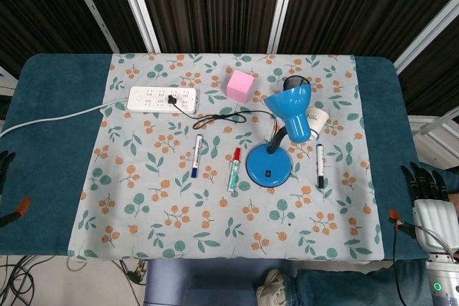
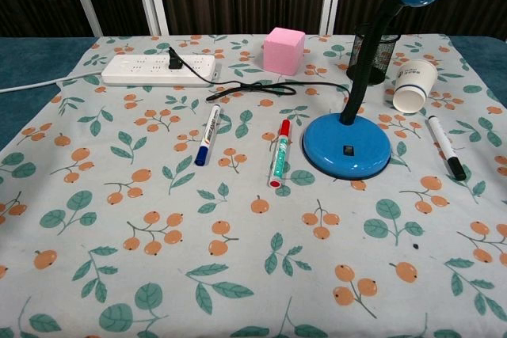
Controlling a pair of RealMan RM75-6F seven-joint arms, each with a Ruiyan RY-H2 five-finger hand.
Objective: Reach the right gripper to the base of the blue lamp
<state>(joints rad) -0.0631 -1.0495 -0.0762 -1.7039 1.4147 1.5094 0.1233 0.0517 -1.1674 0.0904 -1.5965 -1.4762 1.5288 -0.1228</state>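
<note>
The blue lamp [image 1: 281,134] stands right of centre on the counter [image 1: 57,141], its round base [image 2: 346,145] flat on the floral cloth [image 1: 143,206]. Just left of that base lies the red-and-green marker [image 2: 278,153]; on its right a black marker [image 2: 447,146], with bare cloth showing between it and the base. The whole near stretch of cloth, in front of the base, carries nothing but print. Behind the base sit a tipped paper cup [image 2: 414,85], a black mesh holder [image 2: 372,53] and a pink cube [image 2: 283,50]; further left, a blue marker [image 2: 206,134] and the white power strip [image 2: 158,70] with the lamp's black cord plugged in.

The lamp head is cut off at the top of the chest view. The right hand [image 1: 424,183] waits off the counter's right edge, well apart from the base, dark fingers pointing up and slightly spread, holding nothing. The left hand [image 1: 6,166] barely shows at the left edge; too little is visible to say how its fingers lie.
</note>
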